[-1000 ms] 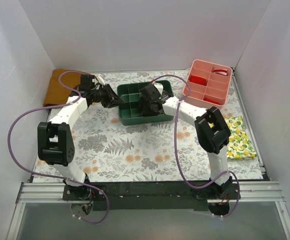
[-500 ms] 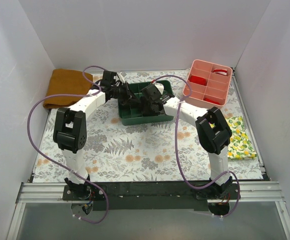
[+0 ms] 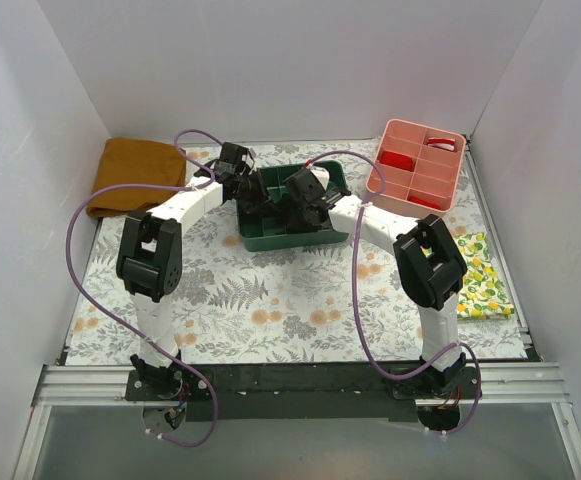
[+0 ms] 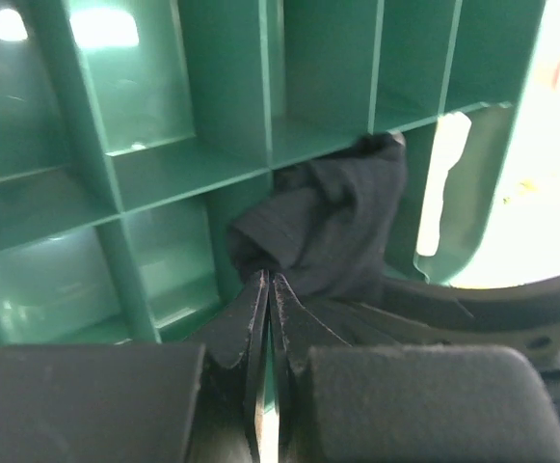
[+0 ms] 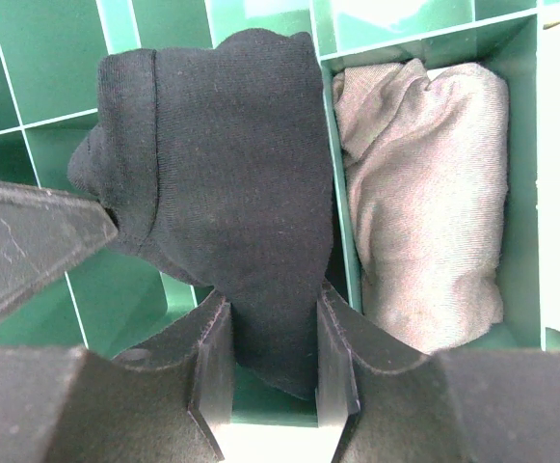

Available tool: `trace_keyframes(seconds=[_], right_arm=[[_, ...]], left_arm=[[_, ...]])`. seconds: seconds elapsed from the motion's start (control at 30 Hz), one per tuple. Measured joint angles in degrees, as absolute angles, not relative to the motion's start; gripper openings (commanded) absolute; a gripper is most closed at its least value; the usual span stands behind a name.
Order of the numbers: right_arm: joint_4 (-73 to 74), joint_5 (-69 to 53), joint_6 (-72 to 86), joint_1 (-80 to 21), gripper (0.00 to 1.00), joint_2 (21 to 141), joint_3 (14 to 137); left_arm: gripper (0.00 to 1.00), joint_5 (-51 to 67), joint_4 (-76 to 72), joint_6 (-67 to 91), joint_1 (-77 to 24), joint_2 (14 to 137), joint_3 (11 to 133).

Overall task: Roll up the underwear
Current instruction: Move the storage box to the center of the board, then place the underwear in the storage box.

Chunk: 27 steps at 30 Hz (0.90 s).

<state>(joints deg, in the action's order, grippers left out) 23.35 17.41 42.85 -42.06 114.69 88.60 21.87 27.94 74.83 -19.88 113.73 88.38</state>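
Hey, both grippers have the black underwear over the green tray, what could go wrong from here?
1. The left gripper pinches only a small fold of the underwear, so the fabric may slip out under pull.
2. The right gripper grips the same garment very close by, so the two could bump.
3. The beige cloth fills the next compartment of the green tray, and the underwear could snag on a divider or drag over it.

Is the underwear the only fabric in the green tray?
No, a rolled beige cloth lies in the compartment next to the underwear.
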Motion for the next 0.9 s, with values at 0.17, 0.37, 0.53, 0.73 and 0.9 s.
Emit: trace_keyframes(seconds=[0.17,0.37,0.53,0.73,0.9], right_arm=[[23.35,17.41,42.72,-42.06,0.01,114.69,88.6],[23.11,17.41,42.59,-42.06,0.01,114.45,88.27],[22.57,17.41,41.78,-42.13,0.01,113.47,87.15],[22.22,17.47,40.49,-42.52,0.01,112.86,86.43],[21.34,18.06,39.86,-42.94,0.01,112.2,85.3]], left_arm=[[0.0,19.03,27.97,74.76,-19.99,113.71,88.38],[0.0,18.98,27.81,74.83,-20.12,113.75,89.14],[0.0,19.57,27.27,74.83,-21.12,114.04,91.26],[0.0,20.64,26.28,75.16,-23.0,115.87,92.99],[0.0,20.75,26.17,75.61,-23.33,117.19,92.99]])
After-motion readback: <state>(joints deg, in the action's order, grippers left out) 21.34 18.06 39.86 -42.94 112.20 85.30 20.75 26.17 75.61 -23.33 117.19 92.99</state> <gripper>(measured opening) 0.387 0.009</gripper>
